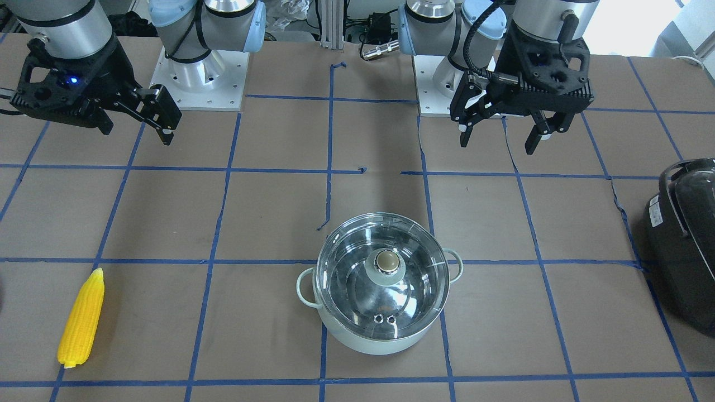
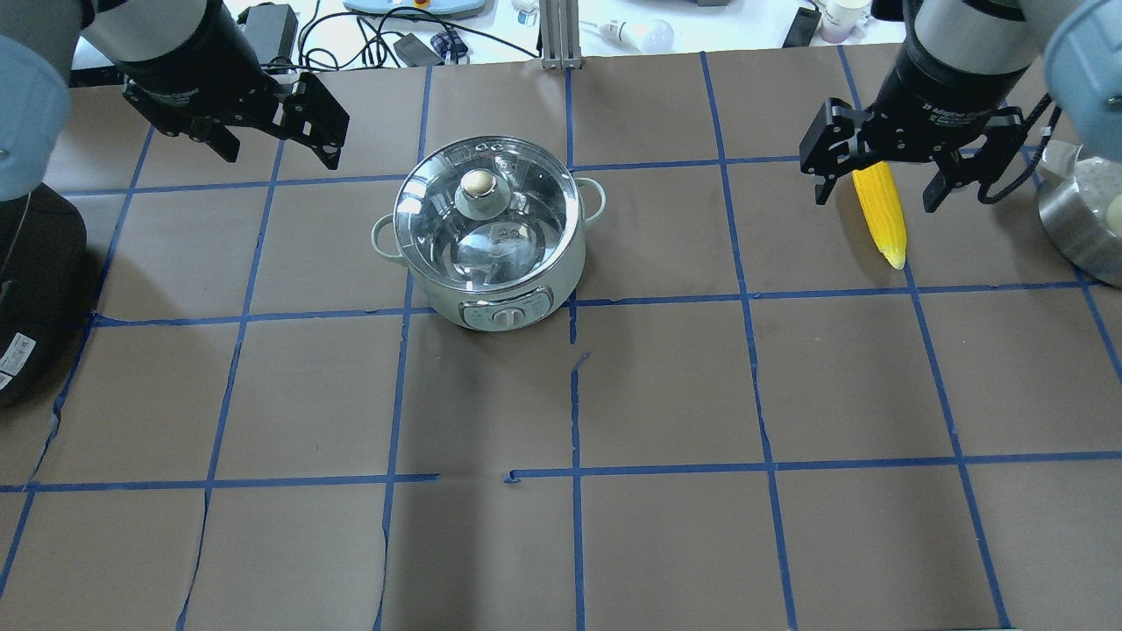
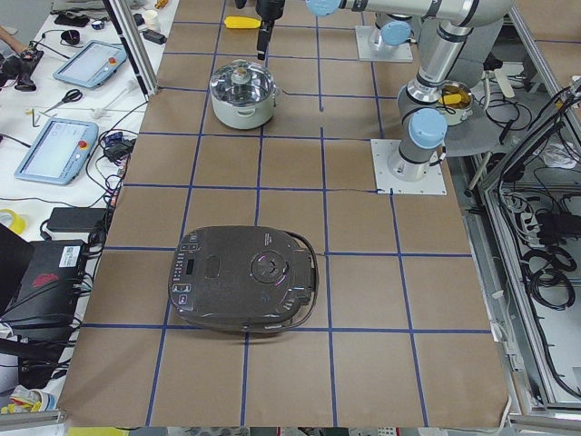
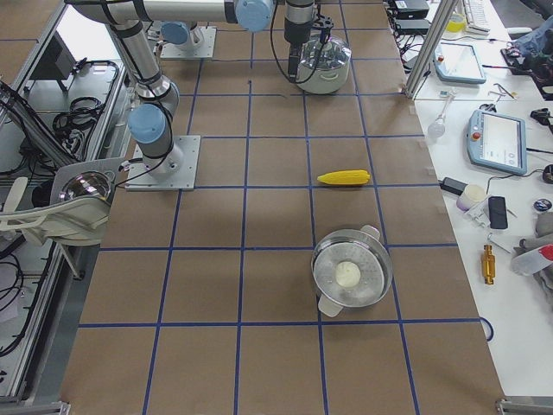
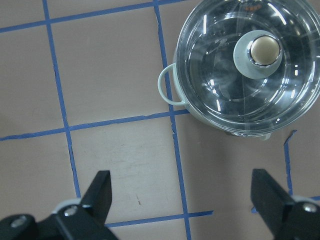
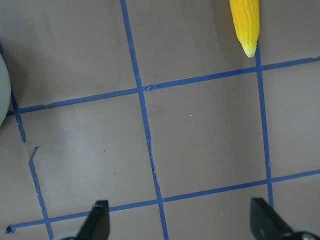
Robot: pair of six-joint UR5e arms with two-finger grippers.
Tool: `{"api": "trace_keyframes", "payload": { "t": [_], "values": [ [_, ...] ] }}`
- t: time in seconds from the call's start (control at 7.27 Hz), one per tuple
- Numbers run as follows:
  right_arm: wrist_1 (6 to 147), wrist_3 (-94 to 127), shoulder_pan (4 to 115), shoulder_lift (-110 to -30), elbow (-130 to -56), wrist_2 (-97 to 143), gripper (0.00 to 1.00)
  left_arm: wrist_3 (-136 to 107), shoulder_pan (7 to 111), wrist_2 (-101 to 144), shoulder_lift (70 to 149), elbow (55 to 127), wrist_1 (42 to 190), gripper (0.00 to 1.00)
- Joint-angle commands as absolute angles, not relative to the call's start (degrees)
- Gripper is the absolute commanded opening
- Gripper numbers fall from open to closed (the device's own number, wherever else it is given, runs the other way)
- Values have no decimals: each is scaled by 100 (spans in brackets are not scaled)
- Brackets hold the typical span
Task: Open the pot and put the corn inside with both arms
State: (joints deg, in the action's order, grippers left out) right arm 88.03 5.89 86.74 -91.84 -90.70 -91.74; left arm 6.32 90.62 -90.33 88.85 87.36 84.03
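Clock reference: overhead view, 12 o'clock is away from the robot.
Pot: round pale mint-green pot (image 1: pixel 380 345), upright at 11 o'clock on the brown paper counter with blue tape grid (image 2: pixel 666 386).
Lid: glass lid with knob (image 2: pixel 485 215), seated on the pot.
Corn: bright yellow cob of corn (image 1: pixel 82 319), lying flat at 2 o'clock, tip towards 6 o'clock, well apart from the pot.
Left hand (image 5: pixel 182 197): jaws spread, empty, raised on the pot's 9 o'clock side.
Right hand (image 6: pixel 180 215): jaws spread, empty, raised, clear of the corn.
Other: black appliance with handle (image 3: pixel 245 277), 9 o'clock edge.
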Motion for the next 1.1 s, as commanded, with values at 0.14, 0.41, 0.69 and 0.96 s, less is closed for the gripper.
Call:
{"api": "trace_keyframes", "payload": {
  "t": [0.14, 0.41, 0.69, 0.96],
  "values": [
    [8763, 580, 8842, -9149, -9070, -9281, 100, 448, 9062, -9026, 8894, 8736, 8429, 100],
    [8763, 563, 8842, -9158, -9088, -9290, 100, 553, 9053, -9026, 8903, 8736, 8429, 100],
    [8763, 606, 8833, -9176, -9053, -9290, 100, 527, 9053, -9044, 8895, 8745, 8437, 100],
    [8754, 615, 8842, -9167, -9070, -9281, 100, 545, 9018, -8800, 8938, 8702, 8429, 100]
  ]
}}
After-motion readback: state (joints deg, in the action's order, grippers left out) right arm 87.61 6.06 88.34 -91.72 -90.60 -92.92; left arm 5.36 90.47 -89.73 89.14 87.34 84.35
